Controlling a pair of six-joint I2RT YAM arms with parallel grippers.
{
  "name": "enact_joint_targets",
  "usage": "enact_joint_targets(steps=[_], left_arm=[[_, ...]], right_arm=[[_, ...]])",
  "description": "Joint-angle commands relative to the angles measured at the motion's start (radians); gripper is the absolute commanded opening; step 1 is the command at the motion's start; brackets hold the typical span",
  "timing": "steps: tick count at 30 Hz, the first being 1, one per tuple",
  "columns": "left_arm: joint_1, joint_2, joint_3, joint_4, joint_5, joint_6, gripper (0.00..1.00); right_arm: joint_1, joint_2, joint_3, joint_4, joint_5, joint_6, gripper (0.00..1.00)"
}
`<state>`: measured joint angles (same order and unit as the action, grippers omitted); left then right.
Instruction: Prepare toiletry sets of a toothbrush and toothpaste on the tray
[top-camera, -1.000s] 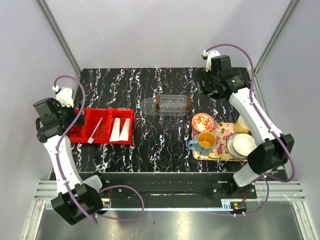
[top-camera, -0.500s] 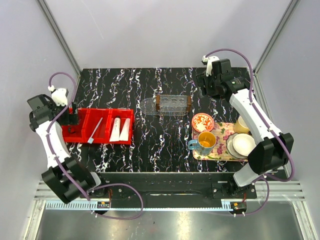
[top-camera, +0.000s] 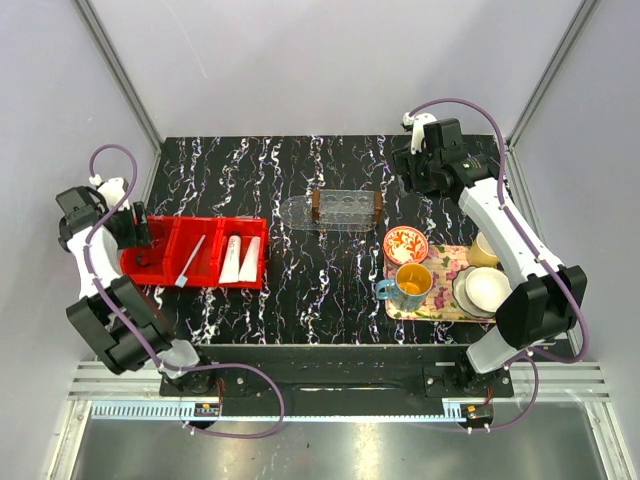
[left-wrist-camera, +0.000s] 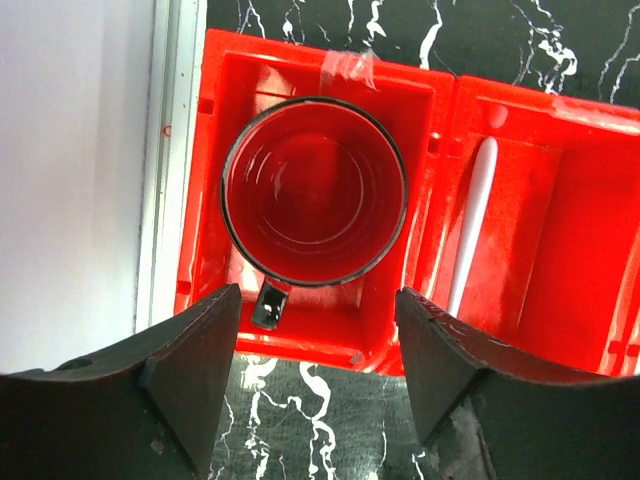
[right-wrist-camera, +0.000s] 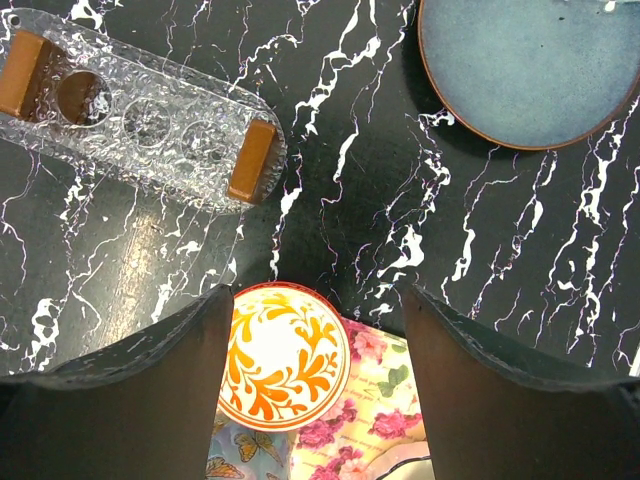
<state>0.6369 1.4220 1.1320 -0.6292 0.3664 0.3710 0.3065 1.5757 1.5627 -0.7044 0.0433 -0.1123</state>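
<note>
The toothbrush (top-camera: 190, 260) lies in the middle compartment of a red bin (top-camera: 205, 279); it also shows in the left wrist view (left-wrist-camera: 470, 225). Two white toothpaste tubes (top-camera: 232, 258) (top-camera: 250, 258) lie side by side in the bin's right compartment. The clear oval tray (top-camera: 296, 212) sits at the table's middle, with a brown block at each end; it also shows in the right wrist view (right-wrist-camera: 140, 150). My left gripper (top-camera: 137, 228) (left-wrist-camera: 318, 300) is open and empty above the bin's left end. My right gripper (top-camera: 415, 175) (right-wrist-camera: 315, 295) is open and empty, high above the table to the right of the tray.
A clear glass mug (left-wrist-camera: 314, 203) stands in the bin's left compartment. A floral tray (top-camera: 445, 300) holds an orange-patterned bowl (top-camera: 405, 244) (right-wrist-camera: 285, 355), a blue mug (top-camera: 410, 286), a yellow cup and a white bowl. A blue plate (right-wrist-camera: 530, 60) lies at the back right.
My left arm has moved down, and its gripper now hangs over the bin's left end. My right gripper has shifted slightly. Nothing was picked up.
</note>
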Motion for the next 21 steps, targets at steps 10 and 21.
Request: enact_joint_targets(steps=[10,21], left_arm=[[0.006,0.074,0.020,0.118,-0.078,-0.090,0.63],[0.006,0.112,0.000,0.152,-0.090,-0.138,0.59]], right_arm=[[-0.003,0.004,-0.006,-0.001,-0.034,-0.016,0.73],[-0.003,0.026,-0.004,0.000,-0.040,-0.021,0.72]])
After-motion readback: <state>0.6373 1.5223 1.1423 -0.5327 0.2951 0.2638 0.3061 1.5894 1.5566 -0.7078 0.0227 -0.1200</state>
